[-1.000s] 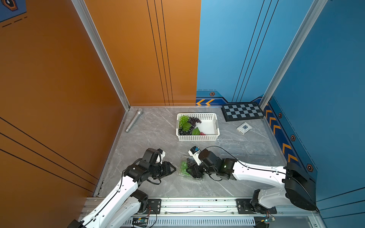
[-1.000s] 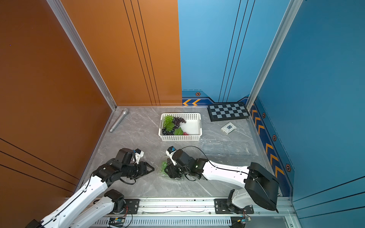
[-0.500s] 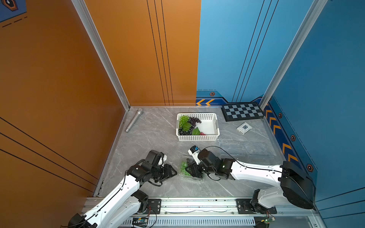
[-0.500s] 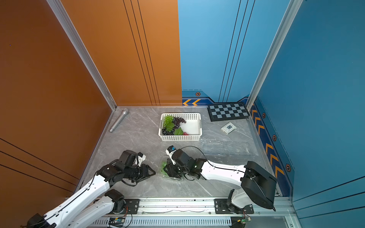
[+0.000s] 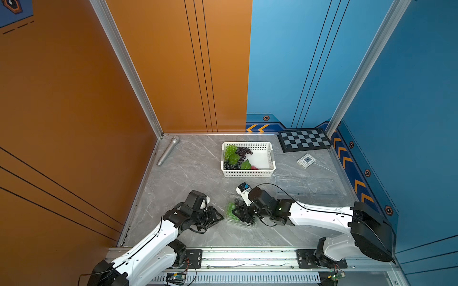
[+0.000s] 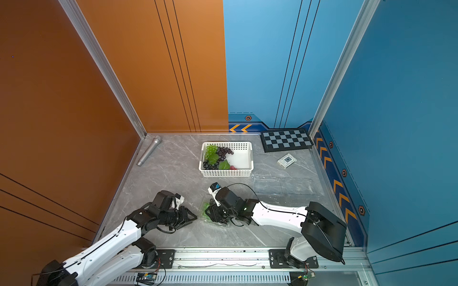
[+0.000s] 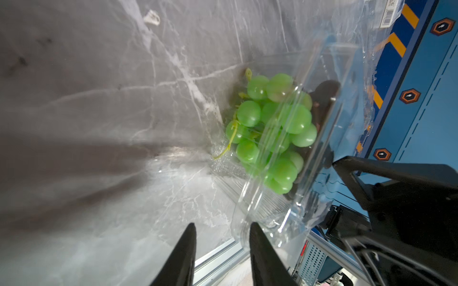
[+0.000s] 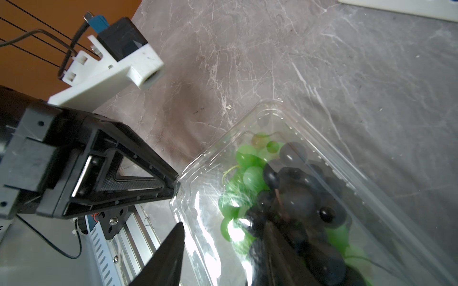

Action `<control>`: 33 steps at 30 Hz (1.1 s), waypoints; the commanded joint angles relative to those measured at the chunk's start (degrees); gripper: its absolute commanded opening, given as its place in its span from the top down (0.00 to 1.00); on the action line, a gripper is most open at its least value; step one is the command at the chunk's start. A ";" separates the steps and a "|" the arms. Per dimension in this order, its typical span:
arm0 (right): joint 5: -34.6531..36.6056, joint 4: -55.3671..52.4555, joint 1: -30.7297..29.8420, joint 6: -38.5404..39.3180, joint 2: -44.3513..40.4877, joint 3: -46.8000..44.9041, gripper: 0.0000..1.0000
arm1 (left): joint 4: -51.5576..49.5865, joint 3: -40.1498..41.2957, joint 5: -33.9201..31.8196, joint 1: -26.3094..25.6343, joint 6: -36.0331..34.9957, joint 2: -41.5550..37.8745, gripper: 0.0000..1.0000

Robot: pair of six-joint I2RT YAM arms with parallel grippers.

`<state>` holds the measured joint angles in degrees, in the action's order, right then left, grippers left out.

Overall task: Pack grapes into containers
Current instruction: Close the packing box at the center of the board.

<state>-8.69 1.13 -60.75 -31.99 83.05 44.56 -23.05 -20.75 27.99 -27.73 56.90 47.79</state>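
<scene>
Near the desk's [image 5: 188,173] front edge, grapes [image 5: 231,210] sit in a clear container [image 5: 249,223]. Left pincer [image 7: 221,237], barely open, touches its corner; whether right pincer [image 5: 238,215] grips, I cannot tell. One shove could spill them.

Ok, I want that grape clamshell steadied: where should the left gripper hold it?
By the thin rim flange at the corner of the clamshell nearest the left gripper, coming in level from that side. The clear walls look slick and the body too wide for its jaws; the right gripper covers the other side.
</scene>
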 commanded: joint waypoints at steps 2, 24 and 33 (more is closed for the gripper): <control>1.18 -3.06 -0.07 -1.05 1.50 -1.57 0.48 | 6.21 2.83 -0.51 -0.62 5.62 -1.03 0.66; 0.94 -3.14 -0.06 -1.23 1.59 -1.40 0.49 | 15.79 8.08 -9.02 -6.78 14.00 -1.79 0.85; 1.11 -3.28 0.04 -1.24 1.51 -1.58 0.49 | 16.04 9.51 -10.45 -7.42 15.20 -2.55 0.90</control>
<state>-8.71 1.10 -60.75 -32.03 83.15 44.42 -3.90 -13.39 20.25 -34.37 71.64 45.04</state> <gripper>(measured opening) 0.507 0.099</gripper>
